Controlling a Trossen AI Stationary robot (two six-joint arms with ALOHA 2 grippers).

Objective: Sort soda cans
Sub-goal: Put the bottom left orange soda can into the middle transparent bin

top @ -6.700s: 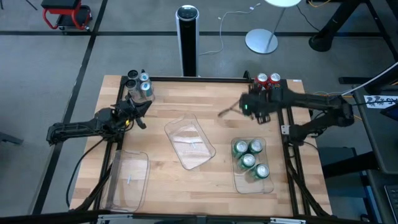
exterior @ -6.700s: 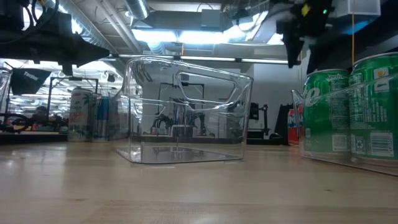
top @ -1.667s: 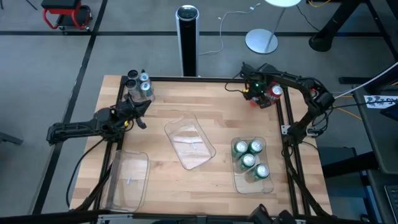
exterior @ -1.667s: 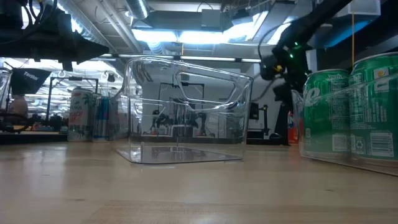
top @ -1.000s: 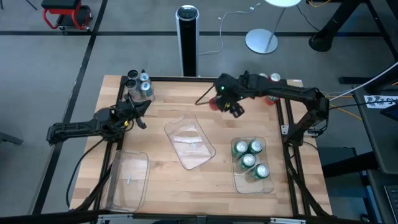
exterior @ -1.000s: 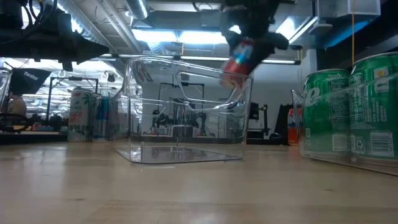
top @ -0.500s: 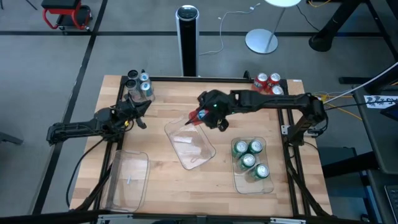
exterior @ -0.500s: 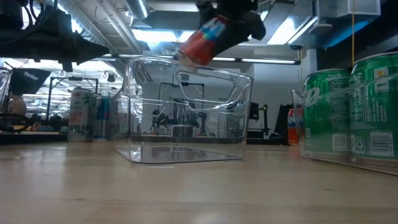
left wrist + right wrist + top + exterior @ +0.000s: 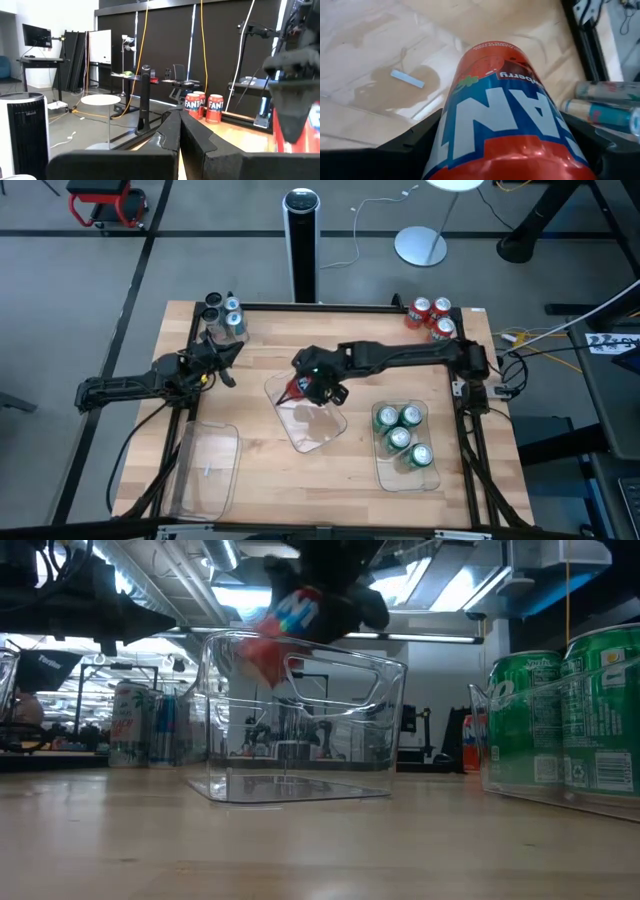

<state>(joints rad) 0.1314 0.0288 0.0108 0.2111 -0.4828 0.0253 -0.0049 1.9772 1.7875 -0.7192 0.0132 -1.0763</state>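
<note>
My right gripper (image 9: 300, 390) is shut on a red soda can (image 9: 285, 625) and holds it over the middle clear tray (image 9: 318, 430). Three red cans (image 9: 431, 315) stand at the table's far right corner. Several silver and black cans (image 9: 222, 318) stand at the far left corner. Several green cans (image 9: 402, 438) stand upright in the right-hand tray (image 9: 382, 473). My left gripper (image 9: 222, 365) waits shut and empty near the silver cans. My right gripper pinches the red can's side wall (image 9: 445, 150) between its two fingers (image 9: 412, 145), one on each side. The fingers slant down from the table's right side and lie along the can. The can is tilted, lifted clear above the middle tray's rim (image 9: 300, 645).
An empty clear tray (image 9: 207, 470) lies at the near left. A tall black and silver cylinder (image 9: 301, 242) stands on the floor beyond the far edge. Bare wood shows between the trays and along the near edge.
My right gripper has carried the red can from the far right corner of the table toward the left and near edges, sinking a little, until it is over the middle tray. The can has tipped further over on the way.
</note>
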